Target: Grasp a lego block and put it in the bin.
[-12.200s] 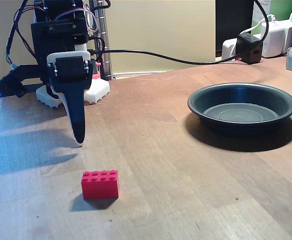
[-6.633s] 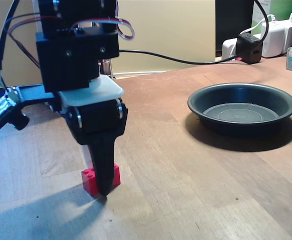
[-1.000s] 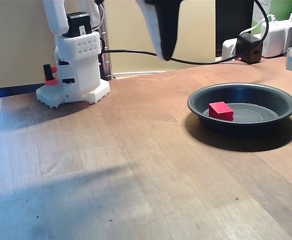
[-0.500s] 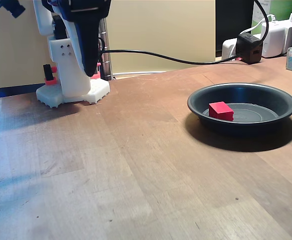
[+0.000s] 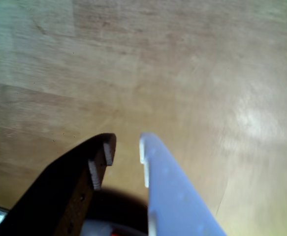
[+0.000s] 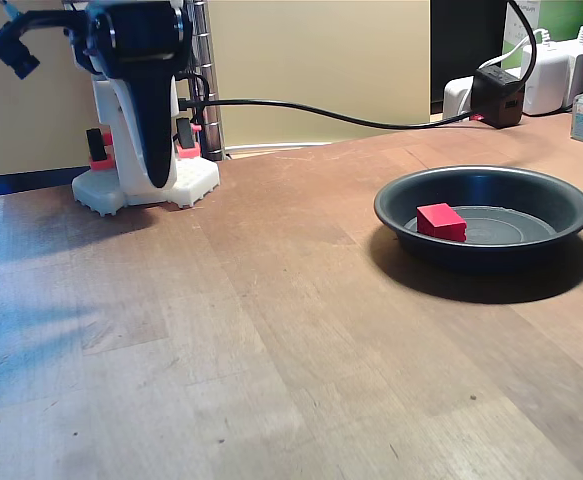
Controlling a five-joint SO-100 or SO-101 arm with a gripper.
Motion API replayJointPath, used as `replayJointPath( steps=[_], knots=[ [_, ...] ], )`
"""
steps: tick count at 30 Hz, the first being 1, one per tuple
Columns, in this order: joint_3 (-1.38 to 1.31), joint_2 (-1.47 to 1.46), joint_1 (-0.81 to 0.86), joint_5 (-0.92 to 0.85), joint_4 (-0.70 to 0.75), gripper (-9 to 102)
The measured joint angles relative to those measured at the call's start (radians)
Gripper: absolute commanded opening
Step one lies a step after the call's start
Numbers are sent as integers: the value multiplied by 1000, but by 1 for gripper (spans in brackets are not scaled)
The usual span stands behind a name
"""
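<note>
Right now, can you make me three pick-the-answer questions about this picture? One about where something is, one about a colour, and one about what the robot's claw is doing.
1. Where is the lego block?
A. On the wooden table
B. Inside the pan
C. Between the claw's fingers

2. What colour is the block?
A. Red
B. Blue
C. Yellow

3. What is the gripper doing?
A. Squeezing the block
B. Holding a cable
C. Holding nothing, with a small gap between its fingertips

Answers:
1. B, the fixed view shows the block lying on the flat bottom of the round dark pan.
2. A, it is bright red against the dark pan.
3. C, the wrist view shows only bare wooden table between and beyond the two fingertips.
</note>
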Motion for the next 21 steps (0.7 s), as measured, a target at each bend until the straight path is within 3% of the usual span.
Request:
replayJointPath(
  steps=[21],
  knots=[
    [574,405,44,0,-290,0]
  ],
)
